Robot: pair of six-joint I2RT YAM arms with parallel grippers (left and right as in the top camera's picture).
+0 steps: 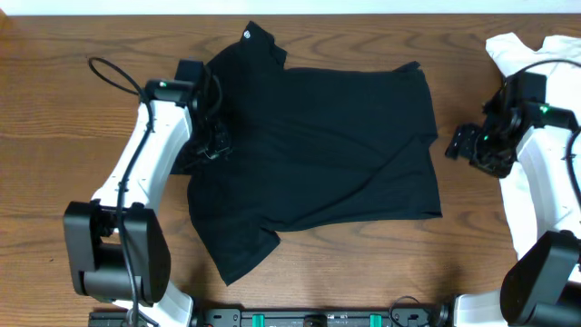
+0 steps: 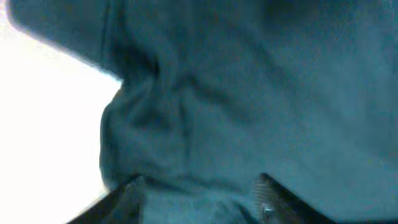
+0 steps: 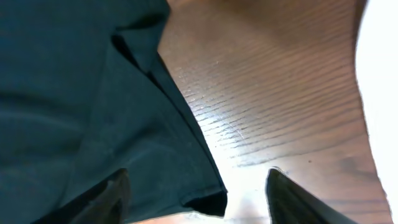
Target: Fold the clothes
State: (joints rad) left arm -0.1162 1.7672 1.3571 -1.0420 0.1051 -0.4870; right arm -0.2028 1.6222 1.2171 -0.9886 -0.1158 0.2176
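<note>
Brown wood table [image 1: 82,36] fills overhead view, grain lines run side to side. White shirt [image 1: 507,47] lies crumpled in far right corner of table, part of it runs off picture edge. Thin pale strip [image 1: 290,5] along far edge of table. Right wrist view: bare wood, shiny spot low down. Bright white patch [image 3: 382,93] at right edge, cannot tell what. Left wrist view: big white glare [image 2: 43,124] at left, too bright to tell.

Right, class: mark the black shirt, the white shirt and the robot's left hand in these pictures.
black shirt [image 1: 336,145], overhead view, middle of its body
white shirt [image 1: 510,50], overhead view, its upper part
left hand [image 2: 199,202], left wrist view, midway between its fingertips
</note>
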